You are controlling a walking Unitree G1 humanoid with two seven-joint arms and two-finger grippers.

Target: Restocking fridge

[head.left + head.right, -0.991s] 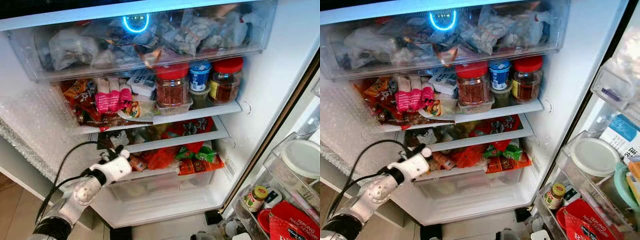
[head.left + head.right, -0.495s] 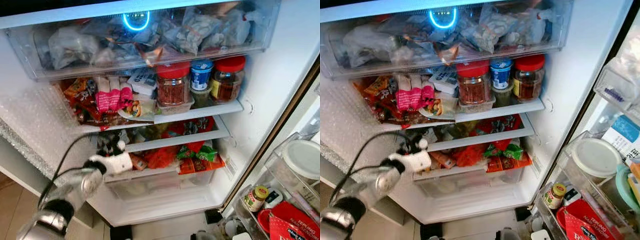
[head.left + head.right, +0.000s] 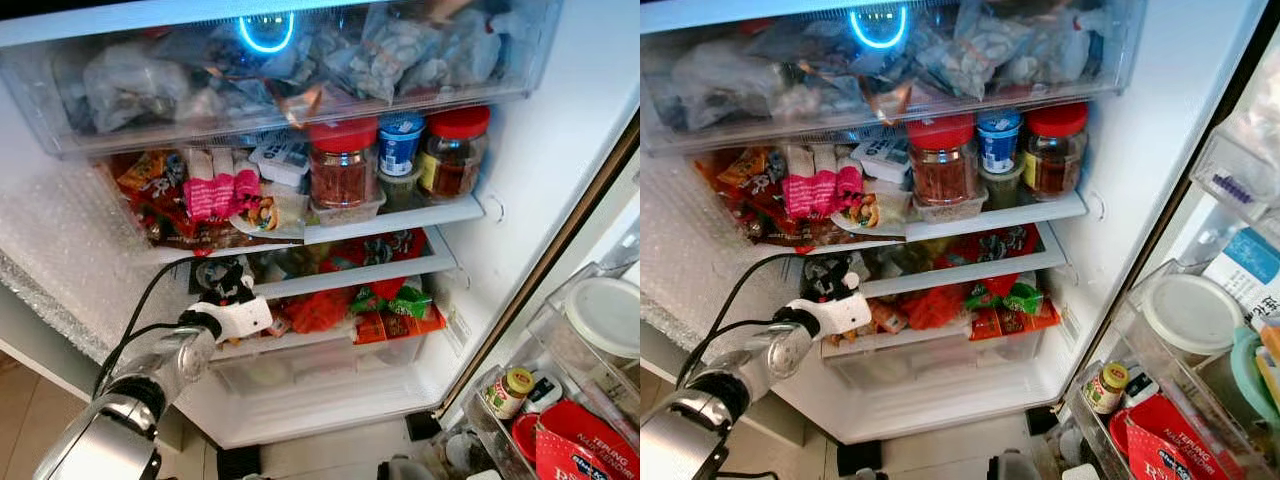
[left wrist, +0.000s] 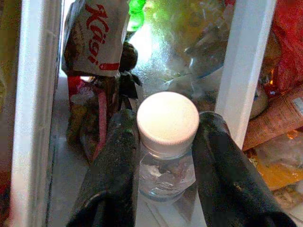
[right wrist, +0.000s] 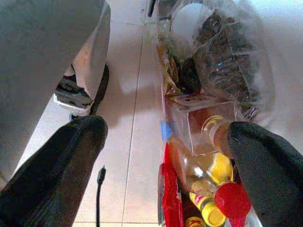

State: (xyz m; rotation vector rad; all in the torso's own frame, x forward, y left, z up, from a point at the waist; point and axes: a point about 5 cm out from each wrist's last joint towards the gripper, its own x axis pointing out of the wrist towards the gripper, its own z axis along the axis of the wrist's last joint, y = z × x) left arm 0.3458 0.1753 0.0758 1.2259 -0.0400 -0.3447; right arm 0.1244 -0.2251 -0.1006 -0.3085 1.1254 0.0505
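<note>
The open fridge [image 3: 520, 170] stands before me, its shelves packed with food. My left gripper [image 3: 228, 292] reaches into the left end of the middle shelf [image 3: 340, 280]. In the left wrist view its two black fingers [image 4: 120, 156] are shut on a small clear bottle with a white screw cap [image 4: 167, 124], held by the neck. Snack packets [image 4: 94, 38] lie just beyond the bottle. My right gripper [image 5: 161, 156] hangs open over the tiled floor, next to a door bin holding bottles with yellow and red caps [image 5: 222, 194].
Red-lidded jars [image 3: 342, 165] and a blue tub [image 3: 400, 145] stand on the upper shelf. A clear drawer of bags [image 3: 300, 60] runs above. Red and green packets [image 3: 390, 310] fill the lower shelf. Door bins [image 3: 590, 340] with jars stick out at the right.
My left arm has pushed further in, so the gripper now sits at the middle shelf's left end. The view has shifted slightly.
</note>
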